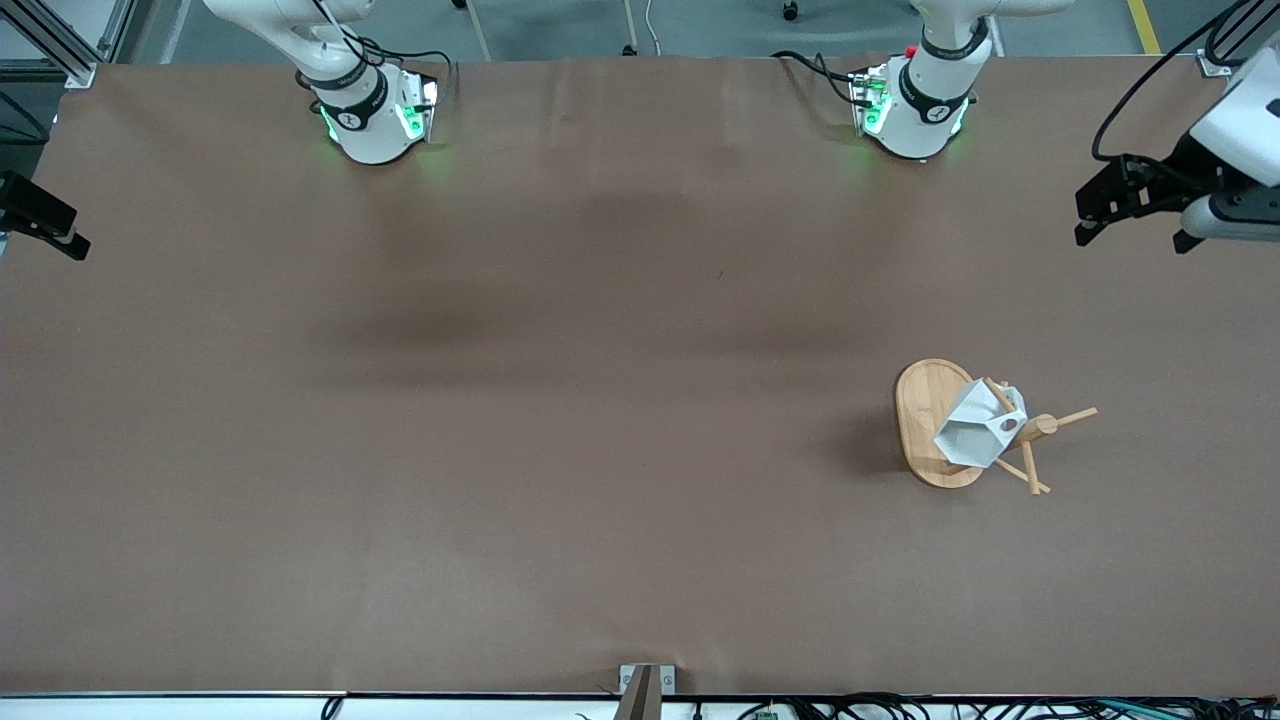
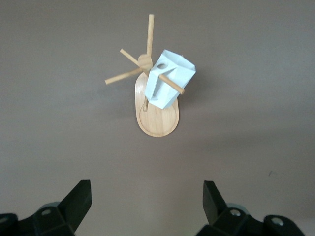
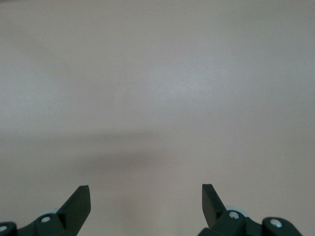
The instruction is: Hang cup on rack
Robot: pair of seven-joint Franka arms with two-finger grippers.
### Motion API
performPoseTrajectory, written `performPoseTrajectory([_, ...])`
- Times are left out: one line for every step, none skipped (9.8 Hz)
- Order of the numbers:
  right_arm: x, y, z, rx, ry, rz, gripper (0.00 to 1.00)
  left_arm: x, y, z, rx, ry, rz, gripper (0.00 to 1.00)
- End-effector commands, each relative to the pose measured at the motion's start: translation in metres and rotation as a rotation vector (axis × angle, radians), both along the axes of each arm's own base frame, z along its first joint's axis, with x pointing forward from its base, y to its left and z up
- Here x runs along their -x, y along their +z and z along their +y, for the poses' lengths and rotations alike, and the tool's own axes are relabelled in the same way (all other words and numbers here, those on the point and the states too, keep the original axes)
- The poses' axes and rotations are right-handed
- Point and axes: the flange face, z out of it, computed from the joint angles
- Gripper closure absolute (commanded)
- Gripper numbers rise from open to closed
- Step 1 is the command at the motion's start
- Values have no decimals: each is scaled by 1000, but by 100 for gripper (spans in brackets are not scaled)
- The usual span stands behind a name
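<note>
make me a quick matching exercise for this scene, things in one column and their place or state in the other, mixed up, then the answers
Things:
1. cup
2. rack
3. left gripper
4. right gripper

Places or states:
A. open, in the air at the right arm's end of the table
B. standing on the table toward the left arm's end
C. hanging on a peg
D. open, in the air at the left arm's end of the table, holding nothing

Pairs: 1-C, 2-B, 3-D, 4-A
</note>
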Motion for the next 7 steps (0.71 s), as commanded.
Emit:
performPoseTrajectory([2,0,-3,-8,3,5,0,10,-24,2,-22,5,26,0])
performPoseTrajectory([2,-1,-3,-8,4,6,0,10,-24,-2,-26,-1,29,0])
performPoseTrajectory([2,-1,-3,-8,4,7,0,9,-25,-3,-28,-5,41,0])
performPoseTrajectory([2,-1,-2,-8,6,7,0,9,-26,-3,-28,-5,47,0])
performPoseTrajectory([2,-1,-1,-8,6,8,0,9,-27,-2,-28,-2,47,0])
performPoseTrajectory([2,-1,-1,-8,7,7,0,5,-26,-2,-29,-5,44,0])
performPoseTrajectory([2,-1,-1,-8,9,7,0,-2,-27,-2,-28,-5,46,0])
